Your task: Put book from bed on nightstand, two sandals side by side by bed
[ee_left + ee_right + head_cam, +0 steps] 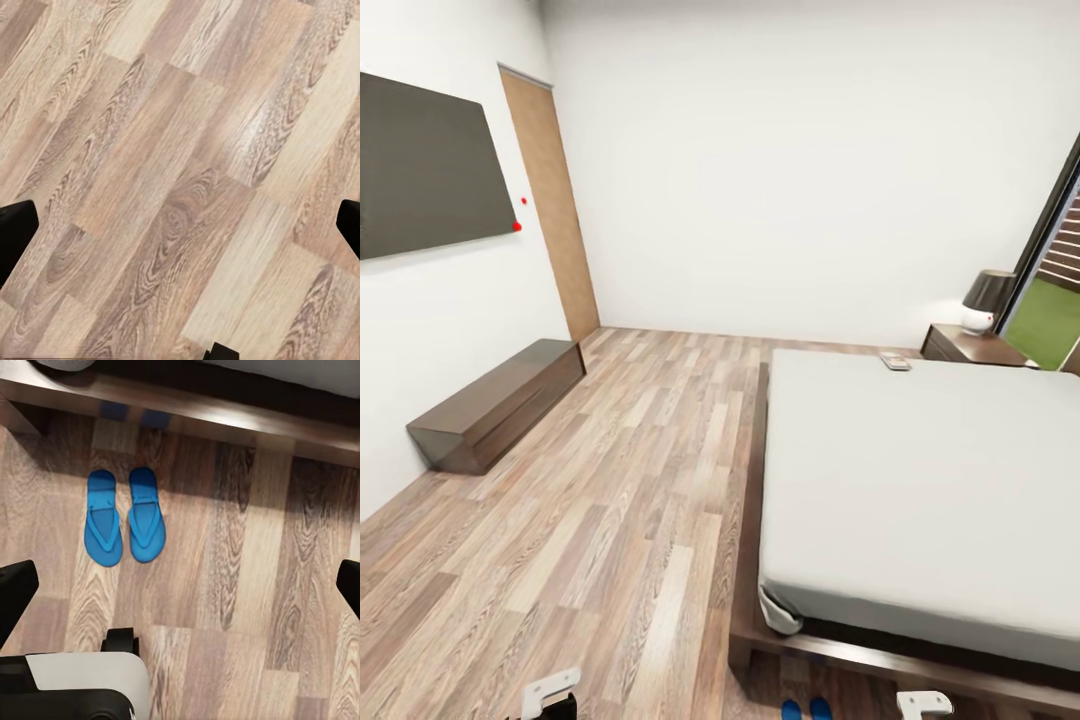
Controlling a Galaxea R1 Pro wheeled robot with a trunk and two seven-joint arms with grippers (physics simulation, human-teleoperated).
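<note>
The bed (920, 470) with its off-white mattress takes up the right of the head view. A small flat book (895, 361) lies on the mattress's far corner, close to the dark nightstand (972, 347). Two bright blue sandals (124, 523) lie side by side on the floor, heels toward the dark bed frame (225, 420); their ends (806, 710) peek in at the head view's lower edge. My right gripper (180, 589) hangs open above the floor beside the sandals, holding nothing. My left gripper (180, 232) is open over bare floor planks.
A lamp (988, 298) stands on the nightstand. A long low dark bench cabinet (500, 400) sits against the left wall under a dark wall screen (425, 165). A brown door (550, 200) is at the far left corner. Wood floor (630, 480) stretches between bench and bed.
</note>
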